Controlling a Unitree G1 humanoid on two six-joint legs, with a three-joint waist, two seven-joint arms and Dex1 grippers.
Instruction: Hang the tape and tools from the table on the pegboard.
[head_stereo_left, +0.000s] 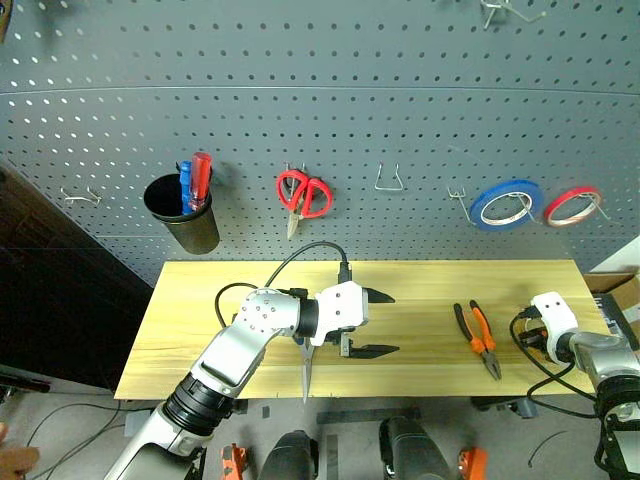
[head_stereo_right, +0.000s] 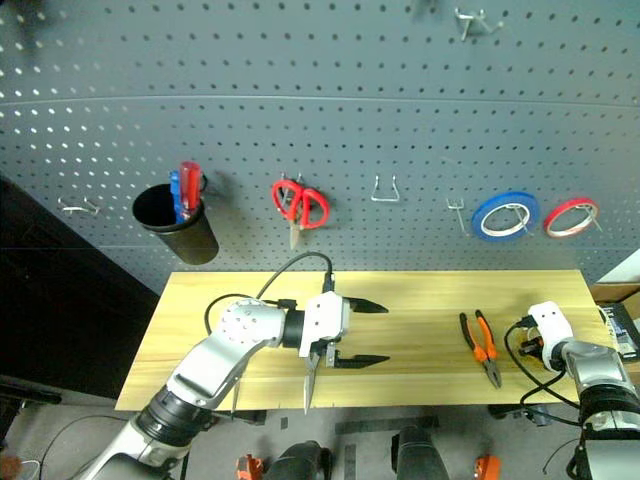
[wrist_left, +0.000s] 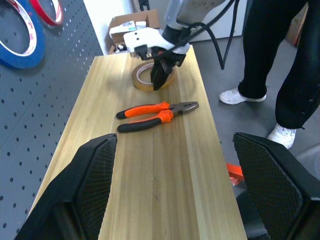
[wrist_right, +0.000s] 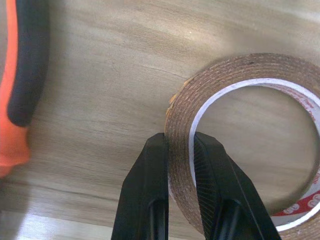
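Right gripper's black fingers: pinched on the thin yellowish-tan tape ring's wall, flat on the pale wooden table. Left gripper: spread, empty. Orange-and-black pliers beside, unhung; dark grey pegboard awaited both.

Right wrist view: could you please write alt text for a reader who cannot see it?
The right gripper is shut on the wall of a tan tape ring that lies flat on the pale wooden table. An orange-and-black pliers handle lies beside it, apart from the tape.

Tan tape, orange-and-black pliers, pale yellow table, dotted grey pegboard.
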